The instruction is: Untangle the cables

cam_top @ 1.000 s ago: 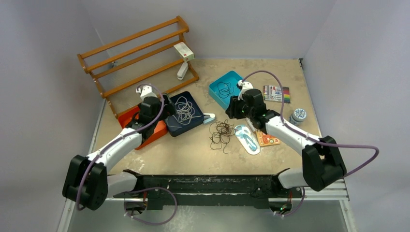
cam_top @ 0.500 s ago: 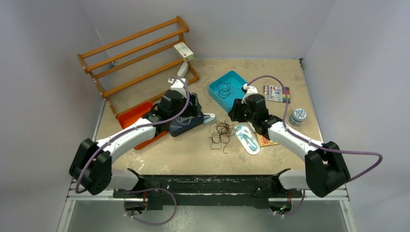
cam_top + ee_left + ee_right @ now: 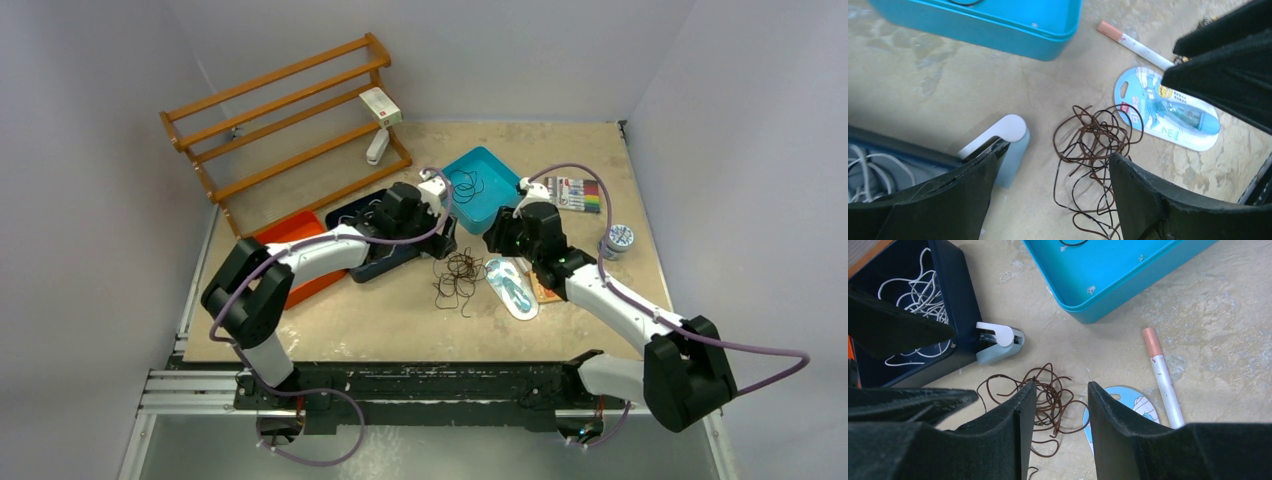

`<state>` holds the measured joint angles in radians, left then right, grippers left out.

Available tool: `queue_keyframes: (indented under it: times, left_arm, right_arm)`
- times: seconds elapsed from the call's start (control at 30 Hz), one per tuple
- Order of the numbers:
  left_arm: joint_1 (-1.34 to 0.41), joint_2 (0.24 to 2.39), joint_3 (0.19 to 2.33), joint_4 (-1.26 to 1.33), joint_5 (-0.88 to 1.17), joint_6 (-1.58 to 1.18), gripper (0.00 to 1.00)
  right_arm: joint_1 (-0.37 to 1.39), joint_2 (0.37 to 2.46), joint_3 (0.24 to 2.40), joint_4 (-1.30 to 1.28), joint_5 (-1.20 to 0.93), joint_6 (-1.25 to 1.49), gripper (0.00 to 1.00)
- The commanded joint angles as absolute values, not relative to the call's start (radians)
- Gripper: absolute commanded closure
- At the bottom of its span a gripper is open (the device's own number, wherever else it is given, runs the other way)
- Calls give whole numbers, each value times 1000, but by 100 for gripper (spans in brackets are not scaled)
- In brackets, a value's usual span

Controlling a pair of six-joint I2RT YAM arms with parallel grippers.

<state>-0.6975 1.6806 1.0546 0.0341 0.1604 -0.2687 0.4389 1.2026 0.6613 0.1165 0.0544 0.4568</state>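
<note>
Top external view: two arms reaching from the near edge toward the middle of the beige tabletop [image 3: 380, 320].
Wooden rack [image 3: 290, 110]: far left corner, small white box [image 3: 380, 105] at its right end.
Orange tray [image 3: 290, 232]: left side, partly hidden under the left arm, next to the navy tray.
Navy tray [image 3: 959, 300]: right of the orange one, left arm across it.
Teal tray [image 3: 490, 200]: beyond the centre, between the two wrists.
Left end effector [image 3: 1053, 165]: jaws spread wide, gripping nothing, hovering over the brown cable.
Right end effector [image 3: 1060, 390]: jaws partly apart, nothing between them, above the right part of the same tangle.
Brown cable [image 3: 458, 277]: loose tangle of thin loops on bare tabletop near the centre, outside every tray.
White cable [image 3: 918, 295]: heaped in loose loops inside the navy tray.
Black cable [image 3: 465, 185]: small coil inside the teal tray.
Blue packet [image 3: 510, 288]: flat on the tabletop, just right of the brown cable.
Pen [image 3: 1160, 375]: white with a pink cap, between teal tray and blue packet.
White-and-blue clip [image 3: 998, 342]: against the navy tray's near corner, just beyond the brown cable.
</note>
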Motion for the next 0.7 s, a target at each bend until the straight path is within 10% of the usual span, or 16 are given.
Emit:
queue_keyframes:
  times: [0.0,0.67]
  left_arm:
    - [-717,1712,1116,57,256,-170,19]
    - [-733,1830,1156,127,298,-146,57]
  right_arm:
    - [434,1183,669,111,72,455,56]
    - [434,1161,669,107,38,451,62]
